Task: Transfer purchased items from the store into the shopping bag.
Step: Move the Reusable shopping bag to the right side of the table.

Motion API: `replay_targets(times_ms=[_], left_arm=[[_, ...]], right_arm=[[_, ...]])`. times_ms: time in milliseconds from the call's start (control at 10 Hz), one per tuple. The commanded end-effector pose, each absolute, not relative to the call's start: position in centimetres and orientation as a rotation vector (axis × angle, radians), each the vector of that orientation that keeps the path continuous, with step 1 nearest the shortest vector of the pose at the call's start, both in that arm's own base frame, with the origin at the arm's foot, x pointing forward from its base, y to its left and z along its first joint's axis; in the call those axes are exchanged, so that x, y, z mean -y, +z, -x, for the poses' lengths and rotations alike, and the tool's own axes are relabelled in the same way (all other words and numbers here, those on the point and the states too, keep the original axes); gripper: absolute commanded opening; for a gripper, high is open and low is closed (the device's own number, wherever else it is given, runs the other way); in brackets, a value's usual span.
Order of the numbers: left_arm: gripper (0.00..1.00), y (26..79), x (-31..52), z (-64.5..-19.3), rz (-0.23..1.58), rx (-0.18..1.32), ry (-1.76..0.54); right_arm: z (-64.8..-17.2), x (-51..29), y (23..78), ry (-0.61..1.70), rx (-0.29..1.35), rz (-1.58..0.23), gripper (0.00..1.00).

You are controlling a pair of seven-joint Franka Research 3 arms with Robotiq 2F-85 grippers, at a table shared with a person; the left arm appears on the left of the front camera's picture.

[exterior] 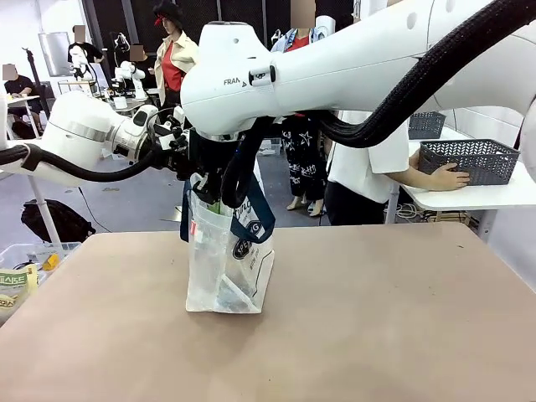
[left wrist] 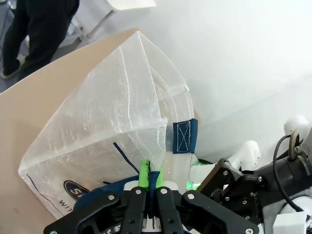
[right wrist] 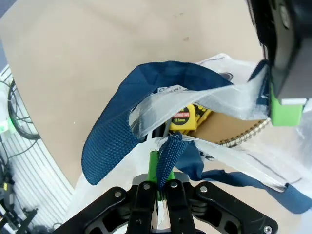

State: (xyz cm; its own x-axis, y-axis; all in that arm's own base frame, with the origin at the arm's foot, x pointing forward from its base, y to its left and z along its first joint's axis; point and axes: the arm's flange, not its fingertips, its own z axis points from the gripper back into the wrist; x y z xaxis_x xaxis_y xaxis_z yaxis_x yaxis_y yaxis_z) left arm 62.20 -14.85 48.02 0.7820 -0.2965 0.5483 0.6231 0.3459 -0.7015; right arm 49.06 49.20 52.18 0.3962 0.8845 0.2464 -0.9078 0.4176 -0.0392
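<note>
Crinkly translucent shopping bag [exterior: 226,268], woven straps

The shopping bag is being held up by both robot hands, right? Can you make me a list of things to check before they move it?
1. Left gripper shut on a navy strap of the shopping bag: ok.
2. Right gripper shut on a navy strap at the bag's mouth: ok.
3. Bag standing upright on the table: ok; its bottom appears to rest on the tabletop.
4. Things inside the bag: ok; a yellow tape measure and a spiral notebook lie inside.
5. Person's hand away from the bag: ok; it rests by the dark basket on the far white table.
6. Whether more items are waiting to be packed: cannot tell.
</note>
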Motion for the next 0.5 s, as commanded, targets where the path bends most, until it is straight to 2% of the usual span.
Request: replay_targets(times_ms=[0,200,400], left_arm=[[0.17,48.3,14.6,-63.2,1.139,0.365,-0.645],[0.56,48.1,14.6,-63.6,1.156,0.357,-0.667],[0.56,47.7,14.7,-64.5,1.179,0.363,-0.670]], right_arm=[[-49.6,-50.2,52.4,1.158,0.227,-0.084,0.00],[-49.7,-50.5,52.4,1.154,0.224,-0.084,0.00],[-49.7,-50.9,52.4,1.154,0.215,-0.083,0.00]])
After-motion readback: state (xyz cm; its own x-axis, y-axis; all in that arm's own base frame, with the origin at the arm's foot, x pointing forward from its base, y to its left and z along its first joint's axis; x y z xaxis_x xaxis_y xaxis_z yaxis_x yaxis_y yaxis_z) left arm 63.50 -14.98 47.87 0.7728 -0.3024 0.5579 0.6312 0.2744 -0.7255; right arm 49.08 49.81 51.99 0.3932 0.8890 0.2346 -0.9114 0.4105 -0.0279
